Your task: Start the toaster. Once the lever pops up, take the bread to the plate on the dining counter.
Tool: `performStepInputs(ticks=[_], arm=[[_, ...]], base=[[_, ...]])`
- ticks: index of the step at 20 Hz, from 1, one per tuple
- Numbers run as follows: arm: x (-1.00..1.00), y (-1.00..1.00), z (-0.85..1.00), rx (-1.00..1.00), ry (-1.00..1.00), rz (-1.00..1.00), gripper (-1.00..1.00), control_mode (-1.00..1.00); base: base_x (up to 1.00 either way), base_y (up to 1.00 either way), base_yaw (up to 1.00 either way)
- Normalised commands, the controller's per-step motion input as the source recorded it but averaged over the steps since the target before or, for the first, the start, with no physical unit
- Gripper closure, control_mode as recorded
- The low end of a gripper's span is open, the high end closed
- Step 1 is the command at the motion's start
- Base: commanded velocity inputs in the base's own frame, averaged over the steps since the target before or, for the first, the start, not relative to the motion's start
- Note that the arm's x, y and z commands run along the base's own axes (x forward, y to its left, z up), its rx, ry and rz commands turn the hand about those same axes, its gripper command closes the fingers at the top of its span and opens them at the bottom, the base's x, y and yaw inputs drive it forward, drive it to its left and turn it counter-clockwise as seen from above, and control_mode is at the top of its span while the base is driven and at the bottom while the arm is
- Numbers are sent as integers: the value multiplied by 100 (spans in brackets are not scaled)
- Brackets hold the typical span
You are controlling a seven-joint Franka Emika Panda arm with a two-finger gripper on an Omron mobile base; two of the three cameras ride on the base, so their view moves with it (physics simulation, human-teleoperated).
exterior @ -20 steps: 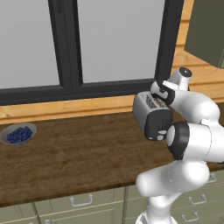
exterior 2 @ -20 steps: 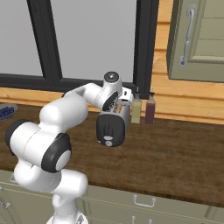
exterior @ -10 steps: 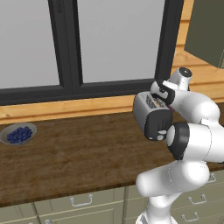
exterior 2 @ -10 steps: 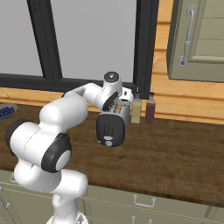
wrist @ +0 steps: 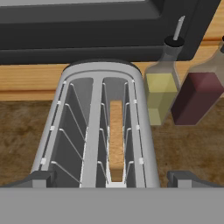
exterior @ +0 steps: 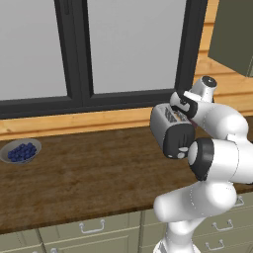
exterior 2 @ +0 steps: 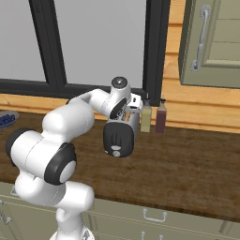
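Gripper above toaster, back edge of counter.
Gripper: spread wide, one tip either side of the toaster, holding nothing. Toaster: silver, two slots, black end panel facing the room. Bread: sunk edge-on in the right slot. To its right, near the window: yellow oil bottle, dark red bottle. Far left: bowl of blueberries.

Both base views look forward and down over the arm, from its left and right, sharing the toaster. The hand view peers closely into its slots.
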Motion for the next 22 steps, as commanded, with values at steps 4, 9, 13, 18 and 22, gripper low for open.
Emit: performStepInputs(ticks=[4,9,13,18,22], arm=[[0,0,0,0,0,0,-100,-100],[0,0,0,0,0,0,-100,-100],[0,0,0,0,0,0,-100,-100],[0,0,0,0,0,0,-100,-100],[0,0,0,0,0,0,-100,-100]], base=[[0,0,0],[0,0,0],[0,0,0],[0,0,0],[0,0,0]])
